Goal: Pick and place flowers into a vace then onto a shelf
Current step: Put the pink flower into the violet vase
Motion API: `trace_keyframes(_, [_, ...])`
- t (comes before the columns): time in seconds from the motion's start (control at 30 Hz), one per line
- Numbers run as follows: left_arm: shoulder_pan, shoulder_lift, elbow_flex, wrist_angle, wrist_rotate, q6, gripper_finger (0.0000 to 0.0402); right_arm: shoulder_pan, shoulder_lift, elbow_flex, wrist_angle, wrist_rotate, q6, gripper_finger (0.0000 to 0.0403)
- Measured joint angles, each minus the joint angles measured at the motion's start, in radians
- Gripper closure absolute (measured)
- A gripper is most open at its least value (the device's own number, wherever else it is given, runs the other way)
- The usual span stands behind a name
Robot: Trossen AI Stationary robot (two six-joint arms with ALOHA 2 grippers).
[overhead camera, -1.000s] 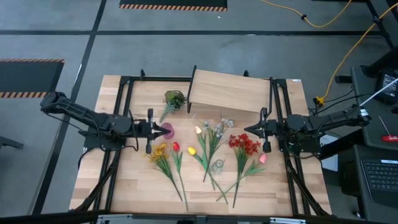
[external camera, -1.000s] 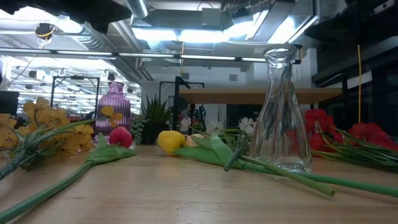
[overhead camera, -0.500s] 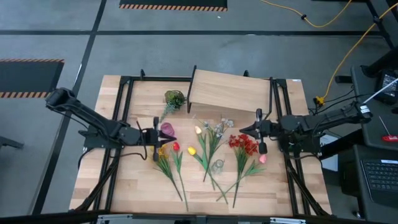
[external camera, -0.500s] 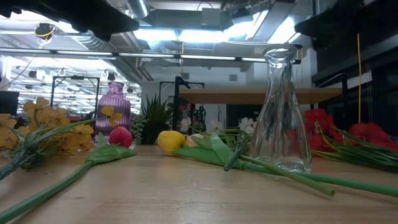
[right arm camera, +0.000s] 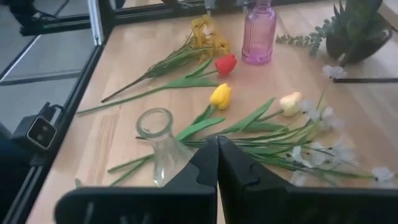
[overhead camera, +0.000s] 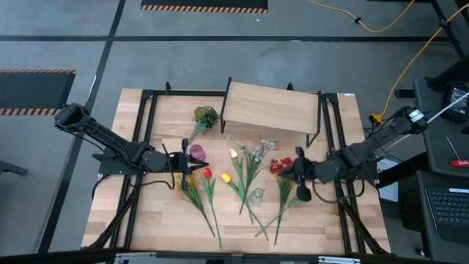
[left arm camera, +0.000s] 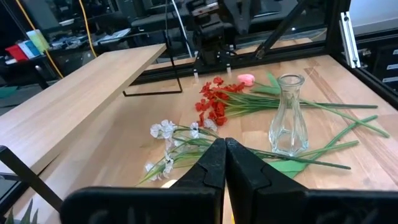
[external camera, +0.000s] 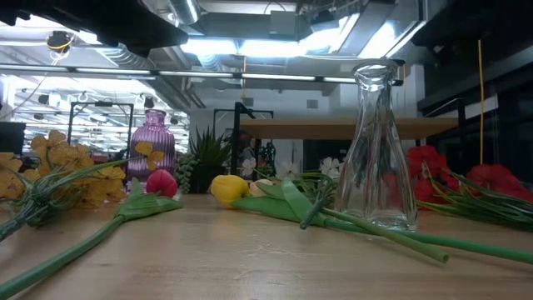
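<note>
My right gripper (overhead camera: 297, 174), fingers pressed together, hangs centre-right in the high view over the red-clustered, green-stemmed flower (overhead camera: 287, 173), whose stem runs down-frame. My left gripper (overhead camera: 185, 163), fingers also pressed together, sits centre-left beside the ribbed pink glass vase (overhead camera: 197, 152), farther off.

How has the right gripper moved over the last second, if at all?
Yes. In the high view the right gripper has moved inward, away from the table's right frame rail, and now sits over the red cluster flowers, fingers shut.

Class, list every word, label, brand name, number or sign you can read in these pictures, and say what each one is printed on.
None: no text is readable in any view.
The clear vase, pink vase and shelf show no lettering.
</note>
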Motion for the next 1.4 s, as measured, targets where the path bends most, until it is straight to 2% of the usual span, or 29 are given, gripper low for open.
trace_keyframes(0.23, [0.0, 0.0, 0.0, -0.001, 0.001, 0.0, 0.0396, 0.143, 0.146, 0.135, -0.155, 0.162, 0.218, 0.0401])
trace_keyframes(0.33, [0.0, 0.0, 0.0, -0.002, 0.001, 0.0, 0.0396, 0.182, 0.211, 0.197, -0.228, 0.197, 0.333, 0.0401])
trace_keyframes(0.5, [0.002, 0.0, 0.0, -0.007, -0.001, 0.001, 0.0395, 0.214, 0.319, 0.312, -0.391, 0.195, 0.535, 0.0401])
trace_keyframes(0.73, [0.002, 0.0, 0.0, -0.006, -0.001, 0.058, 0.0395, 0.237, 0.471, 0.522, -0.653, 0.126, 0.746, 0.04])
trace_keyframes(0.8, [0.002, 0.0, 0.0, -0.005, -0.001, 0.061, 0.0395, 0.245, 0.504, 0.565, -0.703, 0.097, 0.741, 0.04])
trace_keyframes(0.97, [0.002, 0.0, 0.0, 0.002, -0.002, 0.061, 0.0396, 0.258, 0.553, 0.6, -0.719, -0.001, 0.6, 0.0399])
trace_keyframes(1.4, [0.002, 0.0, 0.0, 0.002, 0.0, 0.052, 0.0396, 0.255, 0.58, 0.6, -0.712, -0.006, 0.583, 0.0398])
